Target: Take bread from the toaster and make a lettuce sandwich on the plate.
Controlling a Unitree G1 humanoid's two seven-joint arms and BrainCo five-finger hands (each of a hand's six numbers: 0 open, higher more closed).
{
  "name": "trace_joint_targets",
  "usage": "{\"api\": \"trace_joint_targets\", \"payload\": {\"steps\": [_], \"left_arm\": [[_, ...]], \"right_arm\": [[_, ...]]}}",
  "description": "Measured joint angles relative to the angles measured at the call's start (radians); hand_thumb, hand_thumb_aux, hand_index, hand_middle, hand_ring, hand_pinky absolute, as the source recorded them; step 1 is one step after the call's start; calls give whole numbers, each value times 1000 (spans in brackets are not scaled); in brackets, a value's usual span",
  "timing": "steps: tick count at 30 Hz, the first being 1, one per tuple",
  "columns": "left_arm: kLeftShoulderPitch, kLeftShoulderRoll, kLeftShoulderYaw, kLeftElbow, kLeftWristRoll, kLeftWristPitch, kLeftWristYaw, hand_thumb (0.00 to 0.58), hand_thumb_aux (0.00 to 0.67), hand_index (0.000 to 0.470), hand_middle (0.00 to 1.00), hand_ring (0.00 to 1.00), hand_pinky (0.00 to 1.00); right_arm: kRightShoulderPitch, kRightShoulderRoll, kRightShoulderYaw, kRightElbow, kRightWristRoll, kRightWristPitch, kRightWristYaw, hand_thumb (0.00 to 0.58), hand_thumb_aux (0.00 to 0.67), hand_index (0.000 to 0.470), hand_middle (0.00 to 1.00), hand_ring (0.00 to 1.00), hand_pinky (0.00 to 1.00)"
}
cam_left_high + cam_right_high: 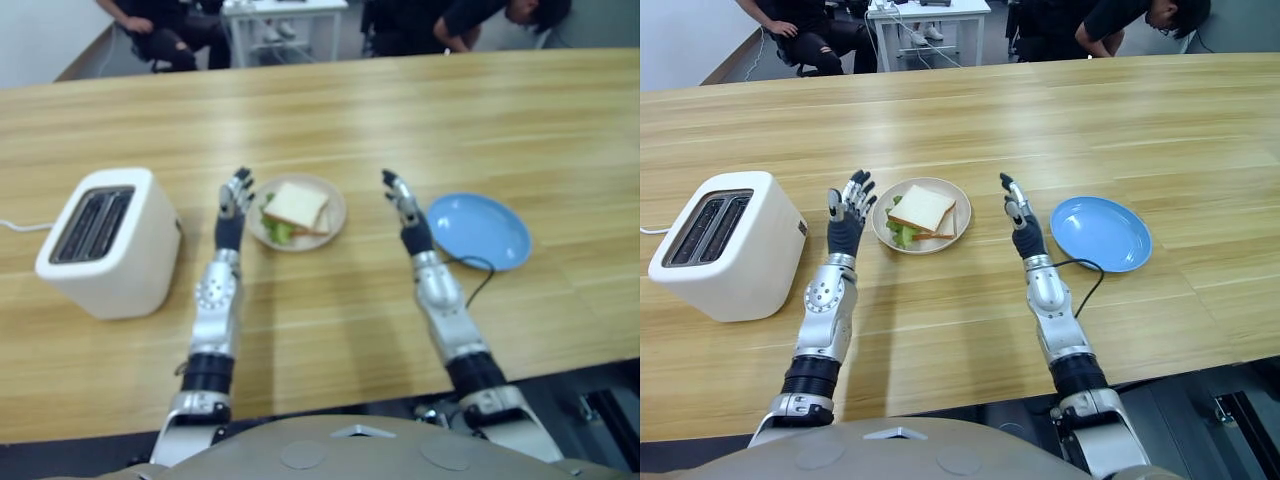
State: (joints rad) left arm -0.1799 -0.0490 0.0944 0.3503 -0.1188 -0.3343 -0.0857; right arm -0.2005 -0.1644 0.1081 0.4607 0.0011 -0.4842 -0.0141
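The sandwich [923,210], a slice of white bread on top with green lettuce [902,235] showing at its near left edge, lies on a round beige plate [962,215] in the middle of the table [1040,110]. The left robot hand [848,215] hovers just beside the plate's left rim, its fingers spread and pointing away from the robot, gripping nothing. The right robot hand [1018,218] is near the plate's right side, its fingers spread and likewise free. Beyond the right robot hand a blue plate [1100,233] sits on the table, with a thin black cable [1090,280] looping by its near edge. Well to the left stands a white toaster [725,245], its two slots facing up.
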Motion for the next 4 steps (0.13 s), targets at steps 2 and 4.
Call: {"api": "trace_joint_targets", "payload": {"steps": [2, 4], "left_arm": [[-34, 8, 27, 51, -4, -23, 11, 0, 0, 0, 0, 0, 0], [-60, 26, 45, 77, -4, -44, 20, 0, 0, 0, 0, 0, 0]], "right_arm": [[-7, 5, -21, 42, 0, -26, 3, 0, 0, 0, 0, 0, 0], [-16, 5, -49, 56, 4, -42, 4, 0, 0, 0, 0, 0, 0]]}}
